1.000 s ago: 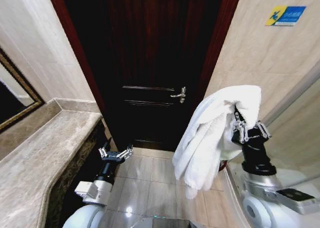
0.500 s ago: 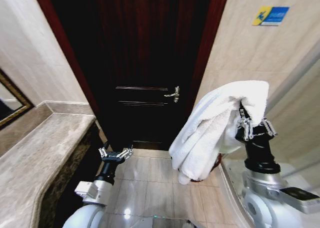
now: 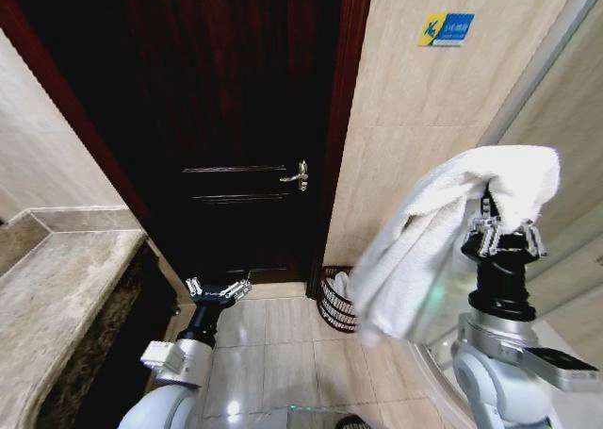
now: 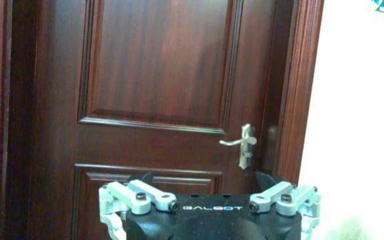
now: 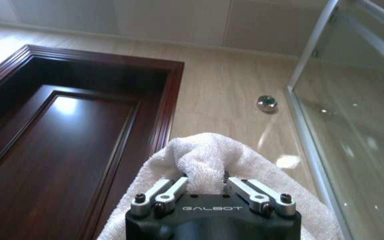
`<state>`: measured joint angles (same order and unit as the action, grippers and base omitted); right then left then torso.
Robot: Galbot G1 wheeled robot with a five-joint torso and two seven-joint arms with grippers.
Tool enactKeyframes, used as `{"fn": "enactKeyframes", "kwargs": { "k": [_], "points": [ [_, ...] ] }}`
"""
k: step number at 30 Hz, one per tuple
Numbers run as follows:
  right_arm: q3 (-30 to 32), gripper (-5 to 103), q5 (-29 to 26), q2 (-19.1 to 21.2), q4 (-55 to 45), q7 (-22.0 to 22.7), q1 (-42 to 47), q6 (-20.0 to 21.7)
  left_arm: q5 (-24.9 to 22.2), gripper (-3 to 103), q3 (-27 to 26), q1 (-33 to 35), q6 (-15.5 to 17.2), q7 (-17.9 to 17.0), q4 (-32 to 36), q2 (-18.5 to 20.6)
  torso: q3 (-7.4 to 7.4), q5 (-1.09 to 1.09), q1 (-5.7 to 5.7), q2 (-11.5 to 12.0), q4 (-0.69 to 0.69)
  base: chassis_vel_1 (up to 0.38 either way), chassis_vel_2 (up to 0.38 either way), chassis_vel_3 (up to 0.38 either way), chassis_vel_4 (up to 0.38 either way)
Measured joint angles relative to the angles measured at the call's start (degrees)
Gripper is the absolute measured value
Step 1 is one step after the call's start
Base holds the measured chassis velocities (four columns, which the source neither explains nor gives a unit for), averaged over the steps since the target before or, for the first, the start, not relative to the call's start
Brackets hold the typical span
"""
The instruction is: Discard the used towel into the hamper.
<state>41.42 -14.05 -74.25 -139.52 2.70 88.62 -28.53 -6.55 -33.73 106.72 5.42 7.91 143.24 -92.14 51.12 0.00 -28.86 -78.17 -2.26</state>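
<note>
While the right pincer (image 3: 506, 229) pinches the towel (image 3: 424, 240), the left pincer (image 3: 218, 288) hangs spread above the tiled floor (image 3: 283, 354) near the hamper (image 3: 335, 302).

Dim around the dark door (image 3: 236, 118), glare on the floor tiles (image 3: 231, 408), wide-angle bending at edges.

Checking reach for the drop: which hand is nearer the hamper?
Hard to call. The right hand, holding the towel, is raised above the hamper; the left hand sits low, off to its side.
</note>
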Motion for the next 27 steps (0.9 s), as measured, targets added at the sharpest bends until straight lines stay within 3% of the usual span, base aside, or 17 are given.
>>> {"fn": "enactKeyframes", "kwargs": {
  "k": [9,18,27],
  "points": [
    [0.6,13,0.8,-0.2,0.7,-0.8,-0.1,-0.6,0.0,100,0.0,0.0,0.0,0.0,0.0,0.0,-0.01,0.0,0.02,0.0,0.0,-0.024,0.019,0.025,-0.015],
    [0.7,13,0.6,-0.3,0.7,-0.8,0.3,-0.7,0.0,100,0.0,0.0,0.0,0.0,0.0,0.0,0.0,0.04,0.01,0.0,-0.01,-0.151,0.156,0.153,-0.142],
    [1.5,13,-2.3,0.1,4.1,-6.3,0.7,-3.6,0.0,100,0.0,0.0,0.0,0.0,0.0,0.0,0.02,0.0,-0.07,0.0,-0.01,-0.154,0.179,0.162,-0.164]
  ]
}}
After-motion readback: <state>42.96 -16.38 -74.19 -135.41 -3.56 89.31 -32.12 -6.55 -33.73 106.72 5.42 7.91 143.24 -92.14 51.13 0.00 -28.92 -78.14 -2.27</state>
